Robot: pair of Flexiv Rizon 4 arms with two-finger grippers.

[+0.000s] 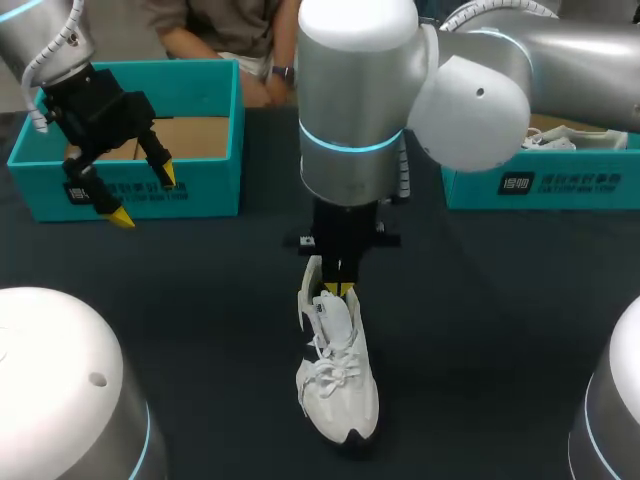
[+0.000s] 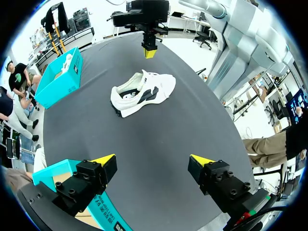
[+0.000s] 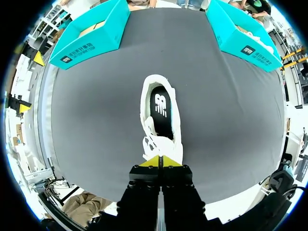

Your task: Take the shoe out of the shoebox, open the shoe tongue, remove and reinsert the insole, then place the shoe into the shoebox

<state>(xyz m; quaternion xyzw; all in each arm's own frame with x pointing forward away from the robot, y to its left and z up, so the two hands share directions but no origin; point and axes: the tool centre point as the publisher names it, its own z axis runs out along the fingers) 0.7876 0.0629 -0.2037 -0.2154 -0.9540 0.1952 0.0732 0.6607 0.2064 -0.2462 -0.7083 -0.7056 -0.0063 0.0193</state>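
Shoe (image 1: 338,375) out of box, upright mid-table, insole (image 3: 160,113) inside. Right gripper (image 1: 338,290) over it, tips pressed together, empty (lace contact hard to judge). Left gripper (image 1: 144,196) spread wide by shoebox (image 1: 215,185). Risk: closed tips snag laces, drag unbraced shoe.

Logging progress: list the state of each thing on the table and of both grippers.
Shoe: upright on table, insole inside.
Left box: open, no shoe seen.
Right box: open, something white inside.
Left gripper: open, empty.
Right gripper: shut, above shoe.
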